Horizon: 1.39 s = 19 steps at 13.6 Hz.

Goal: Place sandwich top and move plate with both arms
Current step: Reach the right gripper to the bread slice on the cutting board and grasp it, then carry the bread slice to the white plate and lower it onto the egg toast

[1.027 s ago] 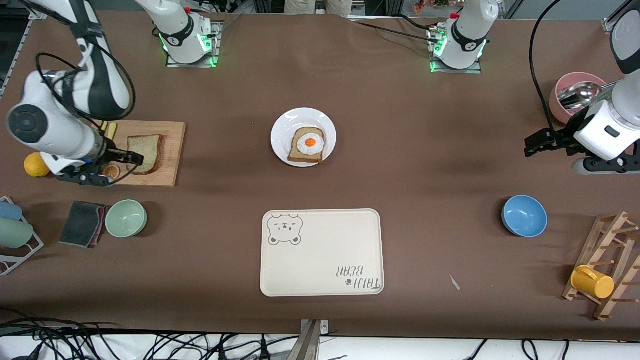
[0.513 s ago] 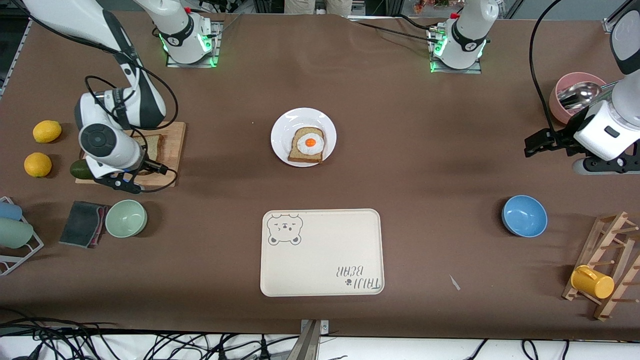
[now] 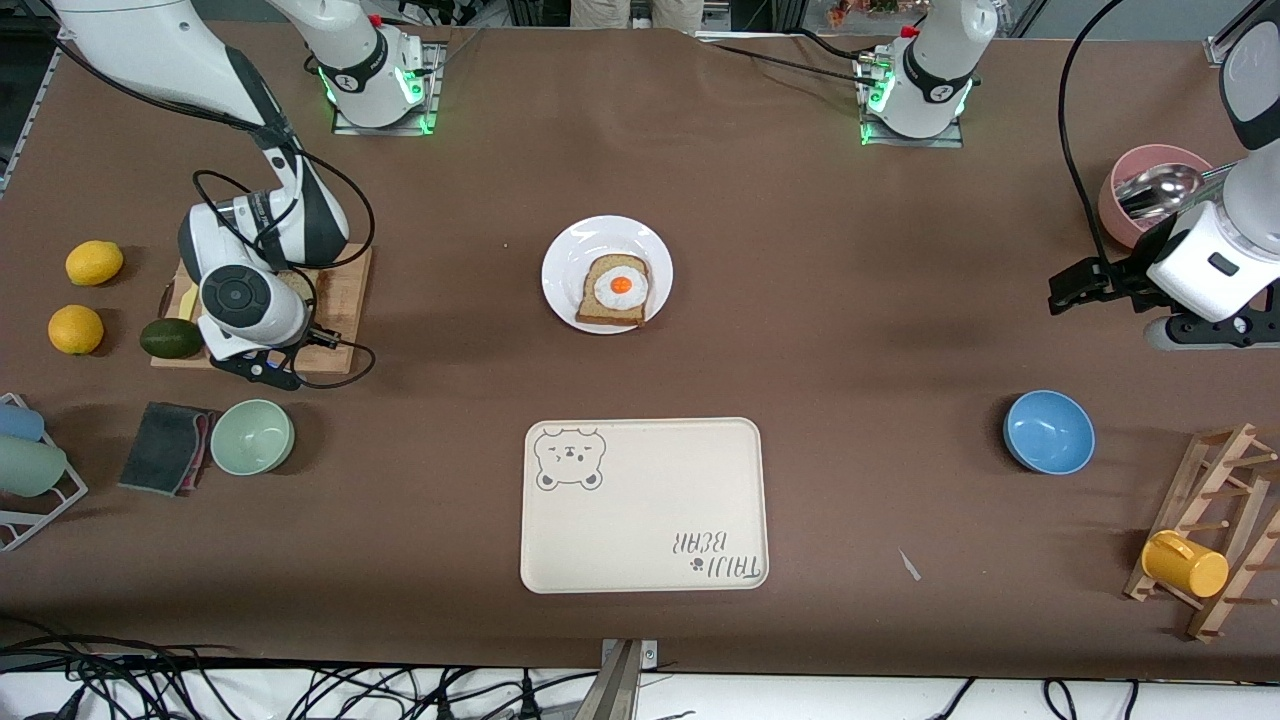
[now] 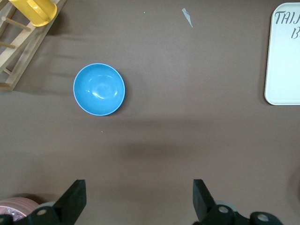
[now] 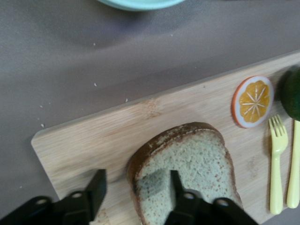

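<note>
The bread slice (image 5: 187, 173) between the black jaws is light brown with tiny specks and a dark crust. Beside it lie an orange slice (image 5: 252, 101) and a yellow fork (image 5: 277, 164) on the pale wooden board (image 5: 103, 145).

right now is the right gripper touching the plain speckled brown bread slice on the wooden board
Cannot tell. In the right wrist view the open right gripper straddles the bread slice's crust, but contact is unclear.

A robotics lab: two bolted arm bases (image 3: 375, 75) on a cloth-covered table (image 3: 800, 300) (loose cables (image 3: 150, 685) at its edge).
</note>
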Available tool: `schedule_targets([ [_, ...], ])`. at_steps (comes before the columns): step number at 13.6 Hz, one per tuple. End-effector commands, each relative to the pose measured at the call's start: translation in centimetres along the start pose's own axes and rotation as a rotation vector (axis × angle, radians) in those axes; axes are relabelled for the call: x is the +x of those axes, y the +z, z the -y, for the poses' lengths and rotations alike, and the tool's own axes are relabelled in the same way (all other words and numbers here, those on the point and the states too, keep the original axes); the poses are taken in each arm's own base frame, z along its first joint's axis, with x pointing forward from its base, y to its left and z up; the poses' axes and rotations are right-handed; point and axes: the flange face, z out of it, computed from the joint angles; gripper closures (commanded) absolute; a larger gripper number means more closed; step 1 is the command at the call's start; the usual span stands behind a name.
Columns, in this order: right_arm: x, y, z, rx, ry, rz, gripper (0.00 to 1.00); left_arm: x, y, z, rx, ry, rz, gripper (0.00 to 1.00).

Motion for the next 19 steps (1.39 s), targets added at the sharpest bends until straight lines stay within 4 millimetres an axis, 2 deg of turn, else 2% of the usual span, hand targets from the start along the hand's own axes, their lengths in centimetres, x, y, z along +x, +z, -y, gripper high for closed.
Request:
schedule_targets([
  [1,0.1,0.1,-0.1,-0.008,0.01,-0.019,0.69,-0.1,-0.3,-0.3,-0.028,-0.008,0.008,0.0],
  [2,0.2,1.1,-0.2,-0.009,0.009,-0.008,0.7,-0.1,-0.4,-0.3,-0.028,-0.008,0.007,0.0],
  [4,0.1,1.7,0.3,-0.012,0.0,-0.003,1.0,-0.1,-0.3,-0.3,-0.028,-0.008,0.008,0.0],
  [7,0.1,1.4,0.2,-0.011,-0.005,-0.007,1.0,-0.1,-0.3,-0.3,-0.028,-0.008,0.008,0.0],
  [11,1.6,-1.5,-0.4,-0.032,-0.021,-0.009,1.0,0.0,0.1,-1.1,-0.028,0.006,0.015,0.0],
  [12,2.0,-2.5,-0.6,-0.052,-0.013,0.01,1.0,0.0,0.0,-1.1,-0.029,0.004,0.012,0.0],
  [14,1.9,-5.9,1.7,-0.079,-0.039,0.034,1.0,0.0,-0.1,-0.7,-0.029,-0.002,0.01,0.0],
  [17,1.8,-11.1,3.9,-0.072,-0.039,0.08,1.0,0.1,0.0,-0.5,-0.029,-0.005,0.01,0.0],
  [19,0.5,-14.6,6.7,-0.031,-0.033,0.142,1.0,0.1,0.0,-0.5,-0.029,-0.005,0.01,0.0],
])
